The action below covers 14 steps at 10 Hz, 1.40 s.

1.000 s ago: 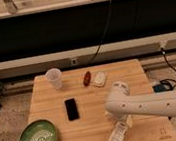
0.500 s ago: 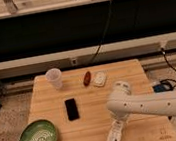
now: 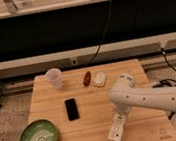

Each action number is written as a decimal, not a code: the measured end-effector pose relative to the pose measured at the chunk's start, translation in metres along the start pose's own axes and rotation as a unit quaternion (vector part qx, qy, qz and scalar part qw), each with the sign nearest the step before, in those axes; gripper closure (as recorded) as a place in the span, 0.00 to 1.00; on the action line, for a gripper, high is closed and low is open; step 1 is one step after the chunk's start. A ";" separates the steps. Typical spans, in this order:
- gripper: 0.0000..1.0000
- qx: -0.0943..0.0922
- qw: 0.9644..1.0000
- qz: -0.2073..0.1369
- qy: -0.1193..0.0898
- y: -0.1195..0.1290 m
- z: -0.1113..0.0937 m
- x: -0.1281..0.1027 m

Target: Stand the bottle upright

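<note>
Near the front edge of the wooden surface (image 3: 88,138), a green plate (image 3: 38,140) is seen at the left. The hand (image 3: 116,131) is found low over the boards right of centre. Whether it is spread or pressed together cannot be told, and the bottle cannot be told apart from it there. Farther back a black phone (image 3: 71,109) is laid flat. Beyond it are seen a cup (image 3: 55,78), a red object (image 3: 87,78) and a small white square object (image 3: 100,78).

No writing, label, brand or number can be read. The end effector (image 3: 117,131) is seen low near the front edge of the table (image 3: 87,133).
</note>
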 end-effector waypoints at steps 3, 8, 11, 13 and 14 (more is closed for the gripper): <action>1.00 -0.001 1.000 0.008 0.004 0.007 0.001 0.015; 1.00 -0.002 1.000 0.017 0.018 0.009 -0.008 0.035; 1.00 -0.006 0.999 0.023 0.029 0.010 -0.013 0.045; 1.00 -0.009 0.999 0.028 0.035 0.012 -0.016 0.053; 1.00 -0.011 0.999 0.029 0.039 0.014 -0.018 0.058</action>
